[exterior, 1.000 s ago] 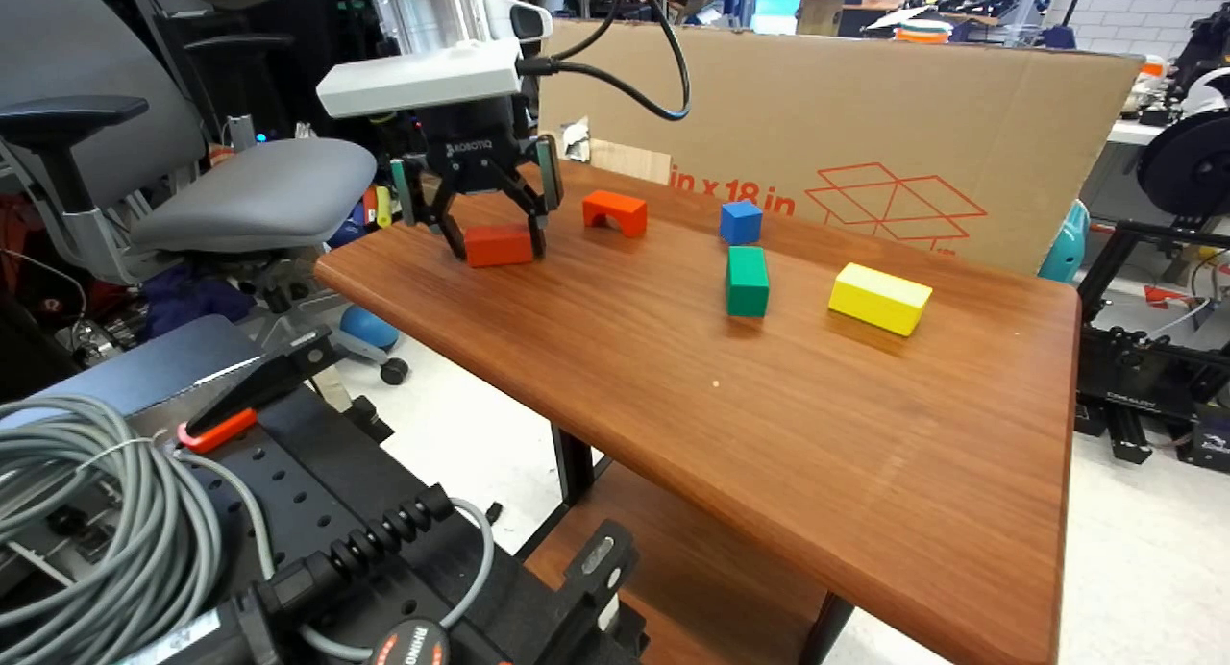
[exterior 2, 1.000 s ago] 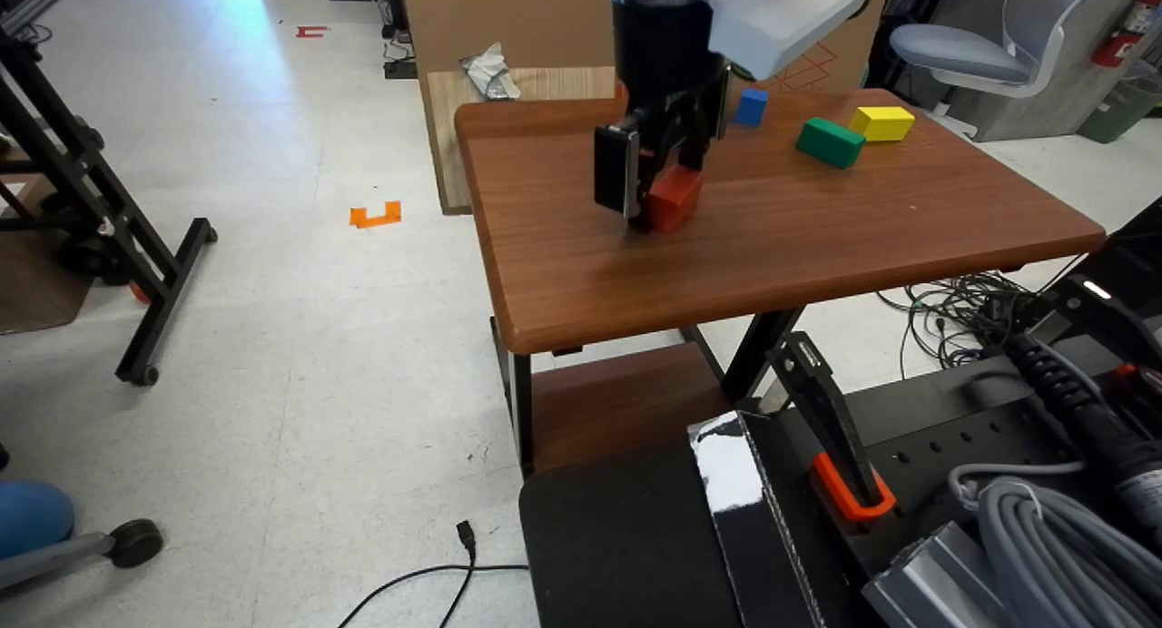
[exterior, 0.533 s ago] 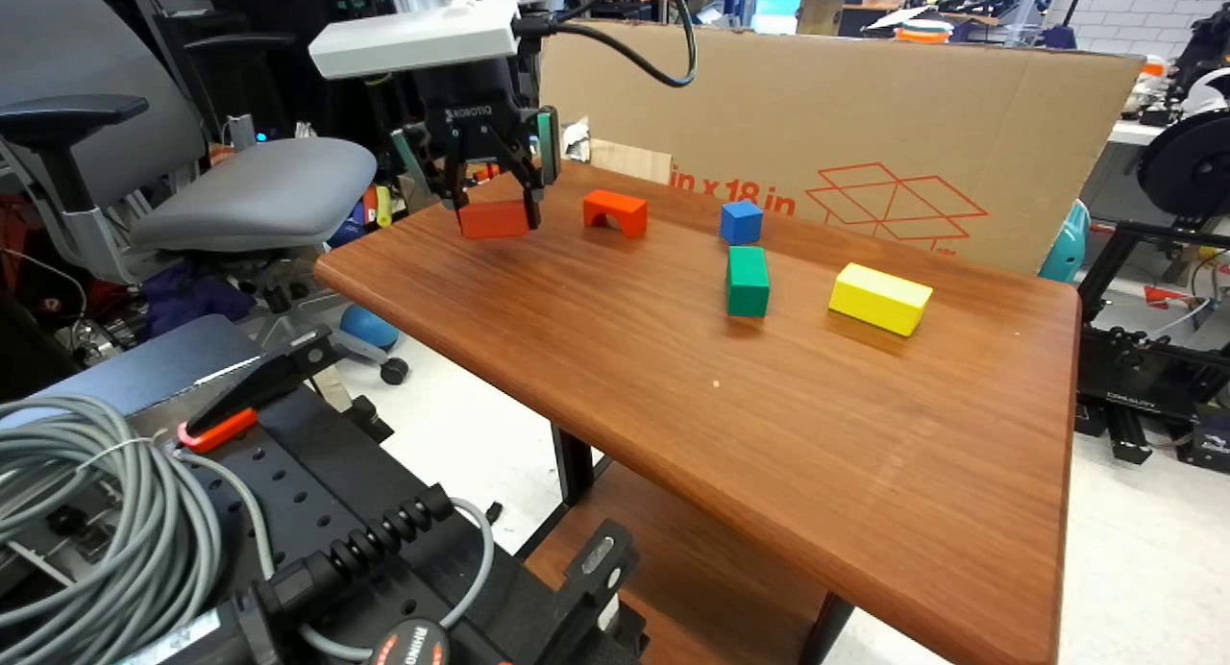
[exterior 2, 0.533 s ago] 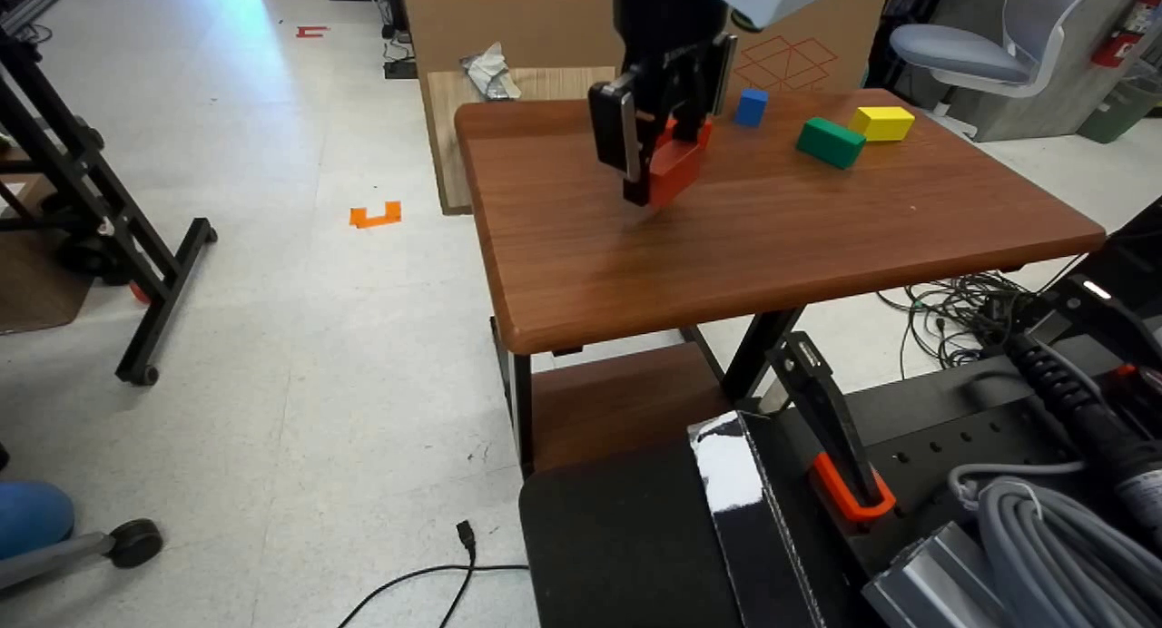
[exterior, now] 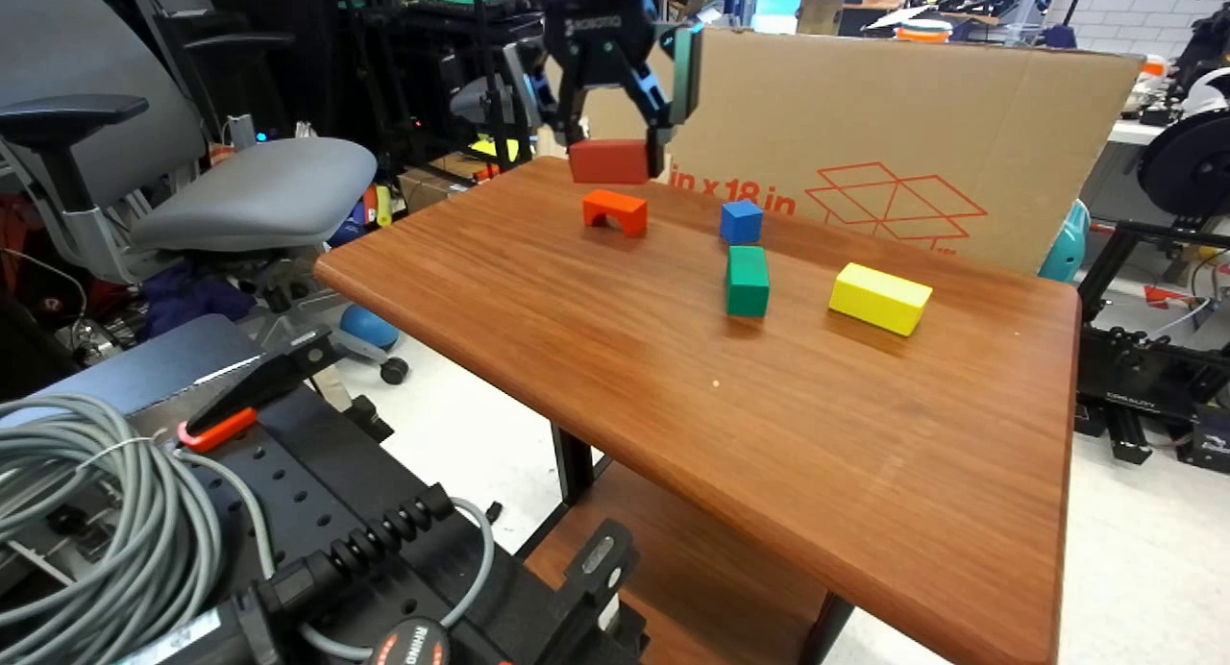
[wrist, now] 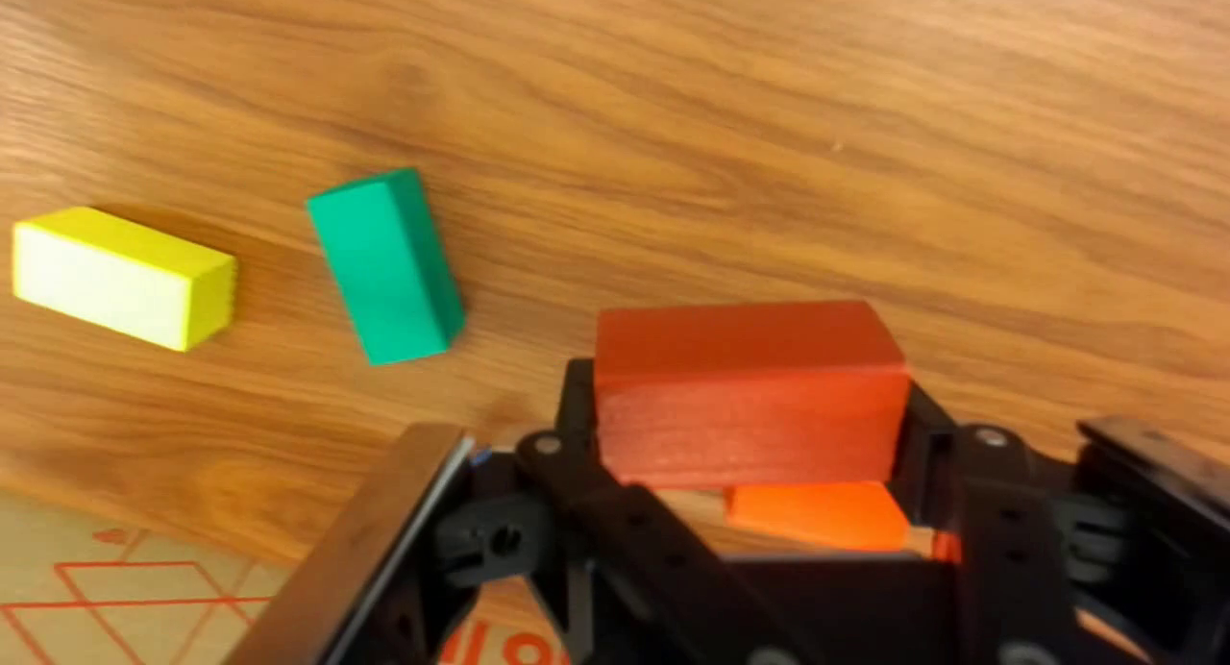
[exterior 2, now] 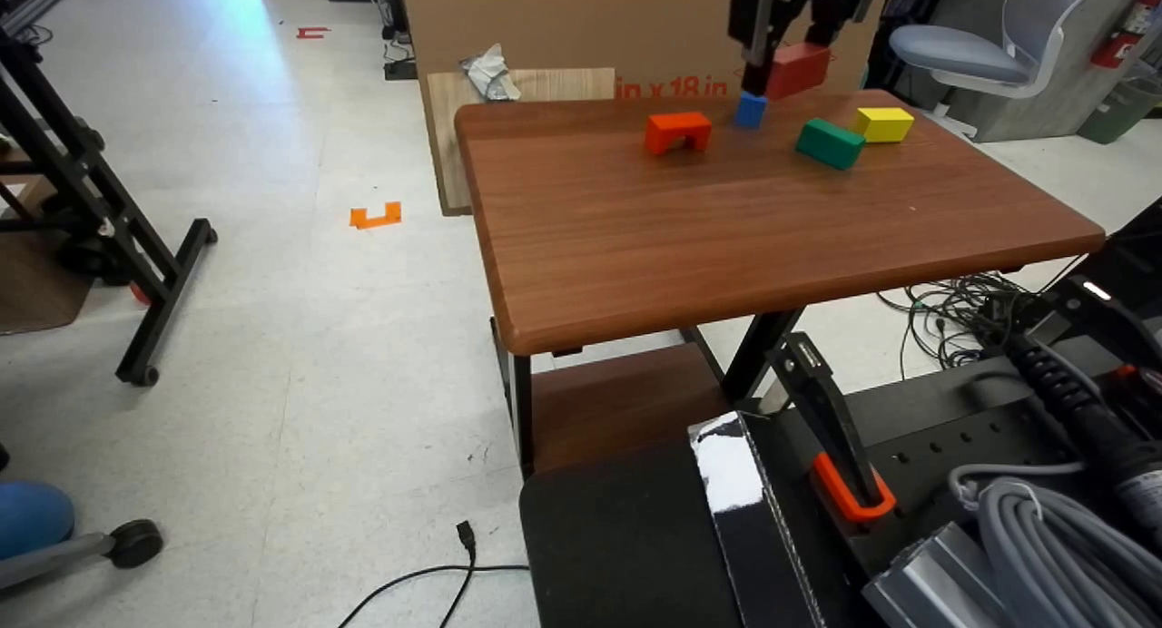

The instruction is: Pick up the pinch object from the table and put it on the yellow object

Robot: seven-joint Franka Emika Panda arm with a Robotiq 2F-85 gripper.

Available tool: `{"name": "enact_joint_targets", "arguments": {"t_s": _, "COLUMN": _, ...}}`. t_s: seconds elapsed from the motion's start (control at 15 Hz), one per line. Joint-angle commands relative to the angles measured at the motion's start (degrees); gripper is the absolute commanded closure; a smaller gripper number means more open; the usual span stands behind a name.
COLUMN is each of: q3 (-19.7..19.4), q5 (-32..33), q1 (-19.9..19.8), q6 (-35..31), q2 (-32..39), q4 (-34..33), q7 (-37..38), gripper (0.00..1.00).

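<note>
I've got the gripper (wrist: 751, 410) clamped on the red blk (wrist: 750, 430), one fingertip at each short end, so its long axis runs straight across btwn them. In the wrist view it's R of ctr & a bit low, long axis approx. horiz. In an exterior view the red blk (exterior: 610, 163) is upper ctr, a long side toward the cam, axis near level; in an exterior view the red blk (exterior 2: 799, 70) is upper R, axis rising to the R. In both exterior views it's held up off the table (exterior: 673, 406).

Yellow blk (wrist: 110, 281) rests on the table, far L of the wrist frame, long axis sloping down to the R, so not quite parallel w/ the red blk's. Green blk (wrist: 384, 266) is btwn the two there, long axis steep, near vert. Orange arch (exterior: 617, 207) is upper ctr in an exterior view, right under the red blk in frame; vert. gap I can't judge. Blue cube (exterior: 741, 223) is R of the arch, near the green blk but apart. Cardboard (exterior: 884, 117) w/ red print stands behind, upper R.
</note>
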State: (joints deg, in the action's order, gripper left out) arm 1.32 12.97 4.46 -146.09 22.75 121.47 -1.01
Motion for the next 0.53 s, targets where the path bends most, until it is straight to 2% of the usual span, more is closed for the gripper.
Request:
{"name": "enact_joint_targets", "arguments": {"t_s": 0.0, "q3": -3.63, "q5": -0.09, "q1": -1.64, "q6": 0.69, "q2": -1.58, "q4": -0.62, "q7": 2.74, "gripper": 0.58}}
{"name": "enact_joint_targets", "arguments": {"t_s": 0.27, "q3": -7.53, "q5": 0.12, "q1": -2.55, "q6": 1.16, "q2": 0.75, "q4": -3.58, "q7": 7.66, "gripper": 0.58}}
{"name": "enact_joint_targets", "arguments": {"t_s": 0.47, "q3": -8.74, "q5": -1.19, "q1": -3.11, "q6": 2.2, "q2": 2.77, "q4": -5.99, "q7": 10.98, "gripper": 0.58}}
